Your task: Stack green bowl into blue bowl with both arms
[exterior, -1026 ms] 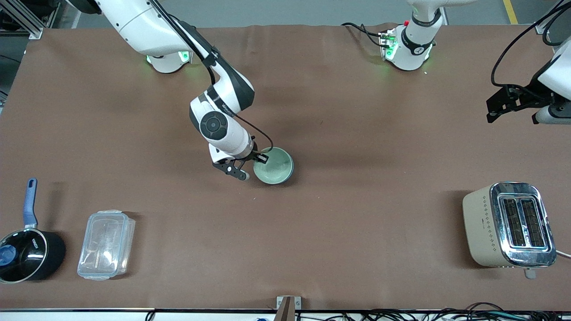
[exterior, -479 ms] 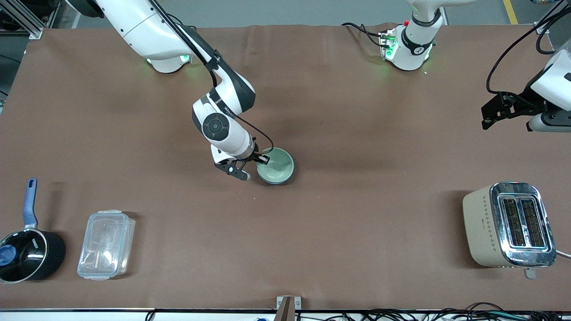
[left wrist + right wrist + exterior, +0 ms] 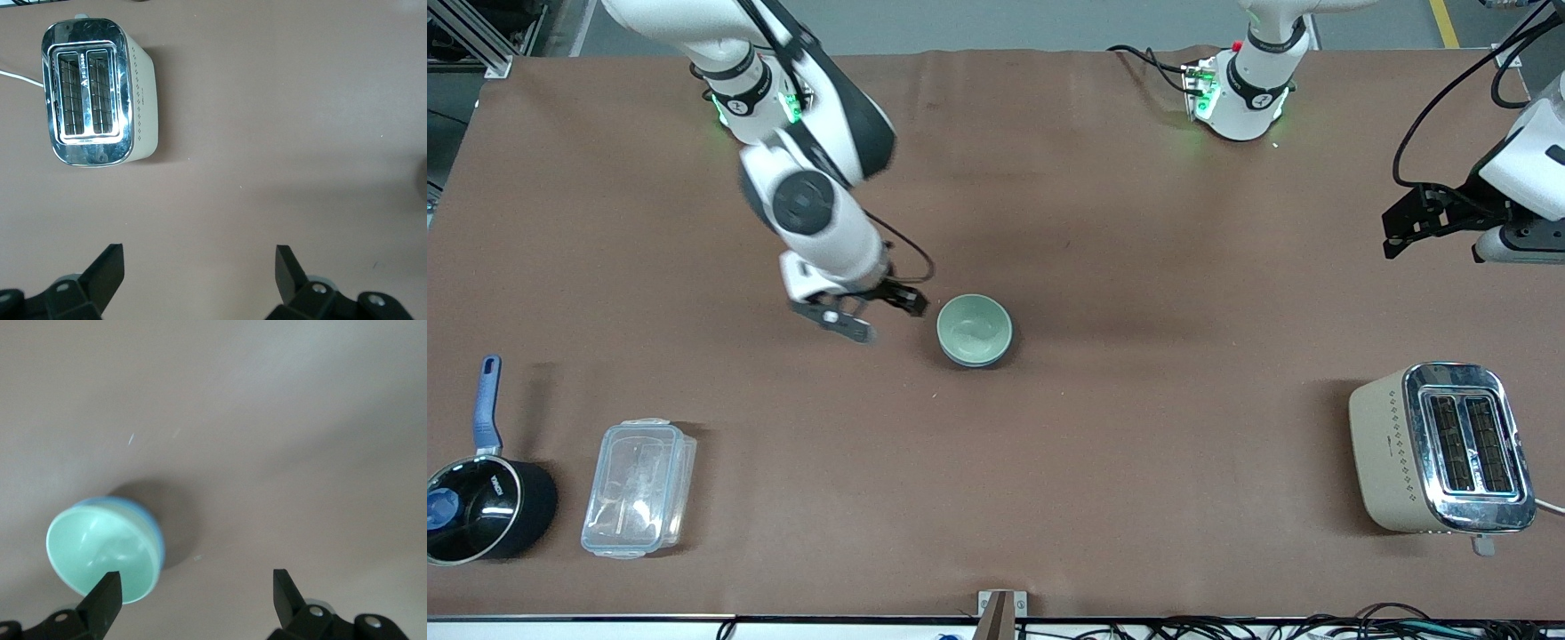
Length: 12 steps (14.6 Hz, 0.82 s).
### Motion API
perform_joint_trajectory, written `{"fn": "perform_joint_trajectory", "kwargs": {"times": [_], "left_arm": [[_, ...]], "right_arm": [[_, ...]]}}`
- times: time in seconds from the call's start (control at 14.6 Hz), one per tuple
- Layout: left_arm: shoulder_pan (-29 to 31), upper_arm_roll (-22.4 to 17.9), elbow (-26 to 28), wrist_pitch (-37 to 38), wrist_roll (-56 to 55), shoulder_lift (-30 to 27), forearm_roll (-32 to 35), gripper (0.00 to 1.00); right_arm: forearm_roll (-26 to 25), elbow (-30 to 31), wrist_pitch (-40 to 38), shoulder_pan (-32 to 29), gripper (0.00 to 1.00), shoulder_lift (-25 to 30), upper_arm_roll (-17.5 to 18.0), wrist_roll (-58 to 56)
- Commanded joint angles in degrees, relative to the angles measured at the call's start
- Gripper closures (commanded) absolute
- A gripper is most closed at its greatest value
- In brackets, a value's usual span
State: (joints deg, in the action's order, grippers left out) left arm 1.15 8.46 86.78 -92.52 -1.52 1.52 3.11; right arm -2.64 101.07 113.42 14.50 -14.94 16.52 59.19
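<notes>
The green bowl [image 3: 974, 327] sits nested inside the blue bowl [image 3: 1002, 352] in the middle of the table. Only the blue bowl's outer rim shows around it. In the right wrist view the green bowl [image 3: 100, 550] lies inside the blue bowl [image 3: 145, 515]. My right gripper [image 3: 882, 317] is open and empty, beside the bowls toward the right arm's end and apart from them; it also shows in the right wrist view [image 3: 197, 577]. My left gripper [image 3: 1389, 233] is open and empty over bare table at the left arm's end, also seen in the left wrist view [image 3: 200, 250].
A cream and chrome toaster [image 3: 1440, 449] stands at the left arm's end, also in the left wrist view [image 3: 100, 93]. A black saucepan with a blue handle [image 3: 480, 507] and a clear plastic container [image 3: 639, 489] stand at the right arm's end, near the front edge.
My right gripper has let go of the green bowl's rim and drawn away toward the right arm's end. The bowls stay put. The left gripper has shifted slightly.
</notes>
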Motion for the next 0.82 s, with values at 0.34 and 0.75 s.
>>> {"fn": "perform_joint_trajectory", "kwargs": {"times": [0.34,0.75], "left_arm": [[-0.3,-0.1,0.1,-0.3,-0.6,-0.3,-1.2,0.00],[0.0,0.2,0.2,0.3,-0.9,-0.6,-3.2,0.00]], "right_arm": [[0.6,1.5,-10.0,-8.3,0.00,18.0,-14.0,-32.9],[3.3,-16.1,-29.0,-8.7,0.00,17.7,-23.5,-52.4]]}}
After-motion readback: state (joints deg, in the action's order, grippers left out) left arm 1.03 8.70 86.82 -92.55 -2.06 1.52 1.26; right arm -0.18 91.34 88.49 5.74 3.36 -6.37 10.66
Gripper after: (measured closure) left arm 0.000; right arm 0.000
